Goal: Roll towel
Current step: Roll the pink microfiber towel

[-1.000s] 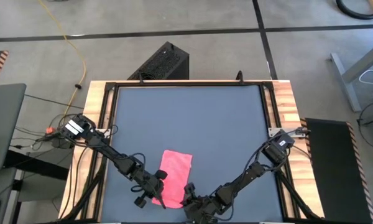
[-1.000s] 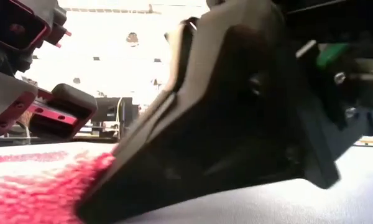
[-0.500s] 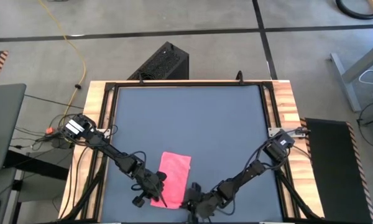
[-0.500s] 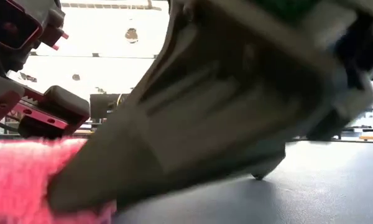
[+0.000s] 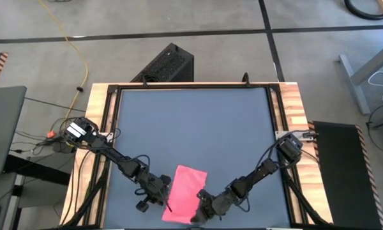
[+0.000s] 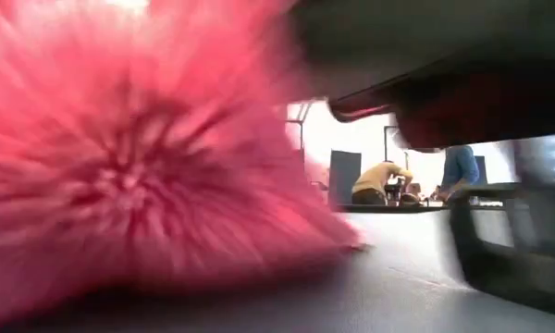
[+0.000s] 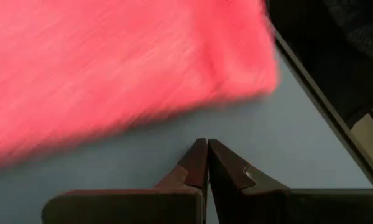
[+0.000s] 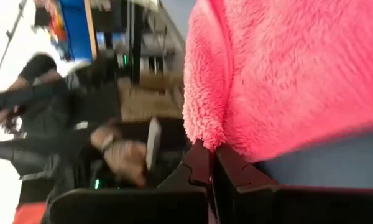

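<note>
Overhead, the towel (image 5: 186, 193), a plain bright pink cloth, lay on the dark grey table (image 5: 191, 121) toward the six o'clock edge, slightly toward seven o'clock of the table's centre, its long axis tilted from about one o'clock to seven o'clock. The left gripper (image 5: 163, 199) sat at the towel's nine o'clock side, just beside its edge; the left wrist view showed its fingers (image 7: 196, 163) pressed together with nothing between them, their tips over bare tabletop just beside the cloth (image 7: 124, 68). The right gripper (image 5: 201, 211) met the towel's corner at about five o'clock; in the right wrist view its fingers (image 8: 199, 158) were closed and pinched the fleecy edge of the towel (image 8: 286, 74), which rose as a folded lip just beyond the tips. In the low view the towel (image 6: 139, 157) filled most of the frame, lifted close to the lens, with part of a dark gripper body (image 6: 499, 259) at the three o'clock side. People (image 6: 381, 180) were visible in the room beyond the table. A yellow cable (image 5: 73, 45) lay on the floor beyond the table's eleven o'clock corner.
</note>
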